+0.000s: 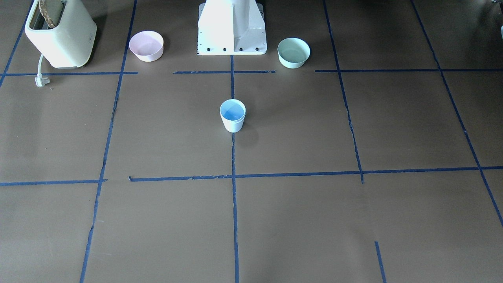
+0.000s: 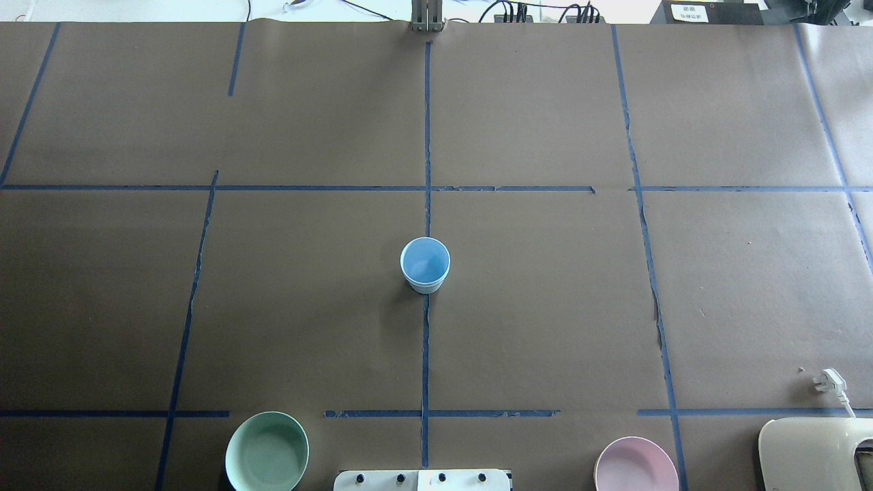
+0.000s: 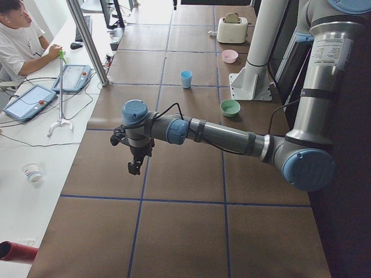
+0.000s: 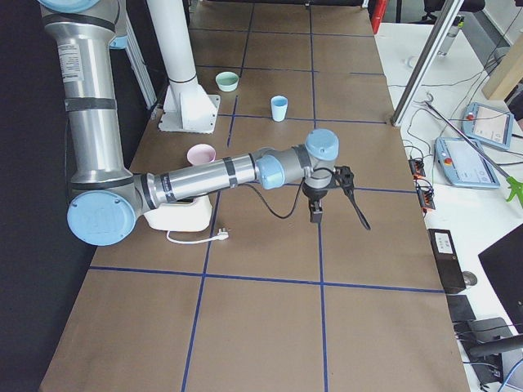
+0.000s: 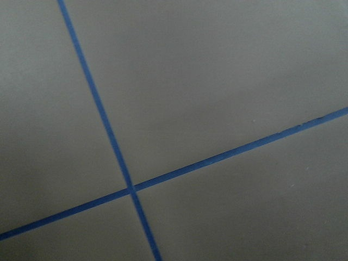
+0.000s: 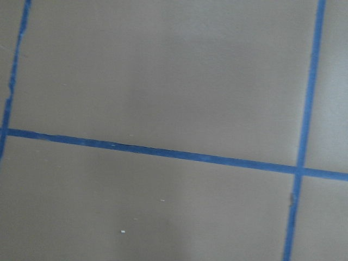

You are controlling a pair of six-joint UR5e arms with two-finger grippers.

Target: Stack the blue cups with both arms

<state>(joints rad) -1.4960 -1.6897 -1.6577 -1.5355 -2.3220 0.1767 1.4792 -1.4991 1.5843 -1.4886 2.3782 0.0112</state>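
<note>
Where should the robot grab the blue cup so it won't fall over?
Probably at the rim, from straight above: the blue cup stands upright with its mouth open, so one finger can go inside and one outside the wall. Its tapered sides might slip.

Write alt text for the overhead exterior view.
One pale blue cup stands upright at the middle of a brown table gridded with blue tape. Along the near edge sit a mint-green bowl, the white robot base, a pink bowl and a toaster, left to right.
</note>
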